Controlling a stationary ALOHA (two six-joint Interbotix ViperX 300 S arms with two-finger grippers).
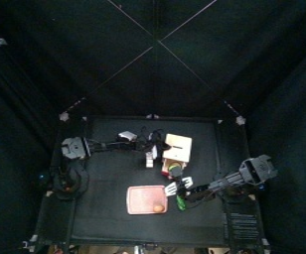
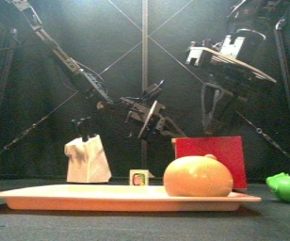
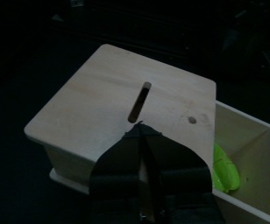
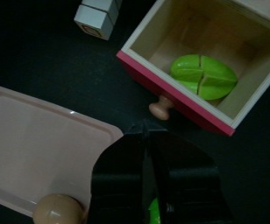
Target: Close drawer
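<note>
- The drawer [image 4: 208, 66] stands pulled out of its cream cabinet [image 3: 120, 101] near the middle of the table [image 1: 102, 203], slightly to the right — its red front panel shows in the front view in front of the cabinet.
- Inside the open tray lies a green fruit-like piece [image 4: 205, 74]; a small wooden knob [image 4: 161, 108] sticks out from the middle of the red front.
- The right gripper [image 4: 149, 131] hangs just in front of that knob, its black jaws pressed together with nothing visible between them; the knob sits only a little ahead of the tips.
- The relation that matters: the drawer's sliding axis runs from the red front back toward the cabinet, and the right gripper sits nearly on that line, on the outer side of the front panel. My judgement is that a straight push along this axis would drive the tray home.
- The left gripper [image 3: 149, 144] hovers over the cabinet's top near the slot [image 3: 138, 101], jaws drawn close with nothing held — well placed, I judge, to steady the cabinet.
- The right arm is the one on the knob side.
- Nearer the front, a salmon tray [image 2: 59, 196] holds an orange ball [image 2: 198, 176]; a small block [image 4: 99, 16] sits beside the drawer.
- Risk, as I judge it: an off-axis push could skew the tray or shift the cabinet.
</note>
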